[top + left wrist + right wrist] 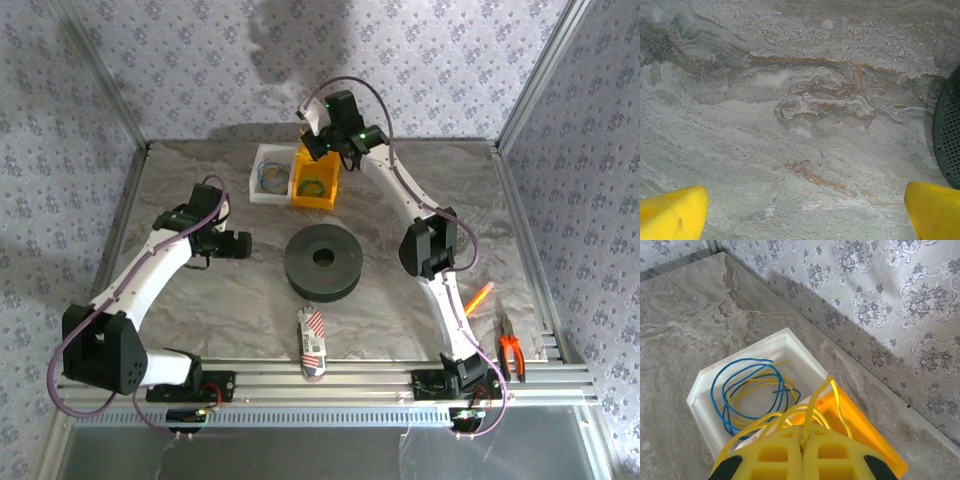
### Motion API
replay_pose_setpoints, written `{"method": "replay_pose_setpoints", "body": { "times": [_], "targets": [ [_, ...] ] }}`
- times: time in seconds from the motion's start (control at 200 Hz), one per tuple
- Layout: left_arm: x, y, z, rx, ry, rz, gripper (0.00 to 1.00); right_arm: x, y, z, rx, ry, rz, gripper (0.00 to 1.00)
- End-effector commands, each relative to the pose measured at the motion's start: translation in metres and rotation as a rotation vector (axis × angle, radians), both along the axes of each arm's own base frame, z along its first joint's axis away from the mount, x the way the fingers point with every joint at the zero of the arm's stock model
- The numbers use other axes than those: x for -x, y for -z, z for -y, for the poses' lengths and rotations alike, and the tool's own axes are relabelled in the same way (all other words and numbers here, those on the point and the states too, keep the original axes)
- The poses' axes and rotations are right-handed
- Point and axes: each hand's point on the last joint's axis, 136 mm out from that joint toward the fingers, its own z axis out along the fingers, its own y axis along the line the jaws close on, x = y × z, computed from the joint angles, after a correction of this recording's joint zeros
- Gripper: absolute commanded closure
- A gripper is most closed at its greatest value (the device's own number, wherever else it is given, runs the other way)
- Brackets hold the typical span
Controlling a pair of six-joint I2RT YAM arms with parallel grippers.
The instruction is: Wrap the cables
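Note:
My right gripper (802, 440) is shut on a bundle of thin yellow cable (834, 390), whose loops rise and spill out between the yellow fingers. It hangs above the yellow bin (875, 440) at the back of the table (200, 180), where the right gripper (322, 140) shows over that yellow bin (316, 178). More yellow and blue wire (720, 385) lies coiled in the white bin (785, 337). The black spool (323, 262) sits mid-table. Left of it, my left gripper (245, 244) is open; its fingers (672, 212) stand wide apart over bare table, with the spool's edge (947, 135) at the right.
A striped packet (312, 340) lies near the front rail. An orange pen (478, 298) and orange-handled pliers (511, 348) lie at the front right. The white bin (268, 172) stands left of the yellow one. Patterned walls close in the back and sides.

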Motion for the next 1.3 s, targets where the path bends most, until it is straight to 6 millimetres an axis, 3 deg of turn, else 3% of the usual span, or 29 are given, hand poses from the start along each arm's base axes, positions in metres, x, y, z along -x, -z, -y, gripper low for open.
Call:
{"method": "replay_pose_setpoints", "body": {
  "times": [0.0,0.165,0.235,0.355,0.495,0.57,0.7,0.825,1.014,1.294],
  "targets": [
    [0.001,-0.013,0.008,0.044,0.026,0.036,0.0,0.031,-0.033,0.001,-0.008,-0.062,0.009,1.0],
    [-0.005,-0.04,0.025,0.131,0.063,0.109,0.0,0.086,-0.058,0.003,-0.118,-0.17,-0.104,1.0],
    [-0.008,-0.056,0.042,0.185,0.127,0.162,0.0,0.112,-0.071,0.004,-0.199,-0.217,-0.154,1.0],
    [-0.007,-0.085,0.079,0.229,0.286,0.283,0.01,0.155,-0.077,0.009,-0.333,-0.286,-0.321,1.0],
    [0.004,-0.095,0.115,0.1,0.487,0.365,0.07,0.194,-0.072,0.015,-0.406,-0.315,-0.463,1.0],
    [0.003,-0.094,0.121,-0.033,0.53,0.41,0.09,0.21,-0.067,0.021,-0.414,-0.31,-0.494,1.0],
    [0.001,-0.101,0.124,-0.103,0.54,0.481,0.22,0.229,-0.064,0.032,-0.422,-0.298,-0.511,1.0],
    [0.003,-0.123,0.123,-0.058,0.527,0.602,0.36,0.244,-0.061,0.039,-0.428,-0.294,-0.516,1.0],
    [0.03,-0.145,0.134,0.05,0.673,0.752,0.36,0.253,-0.058,0.043,-0.449,-0.292,-0.529,1.0],
    [0.078,-0.127,0.155,0.099,0.953,0.763,0.36,0.258,-0.064,0.038,-0.484,-0.314,-0.535,1.0]
  ]
}}
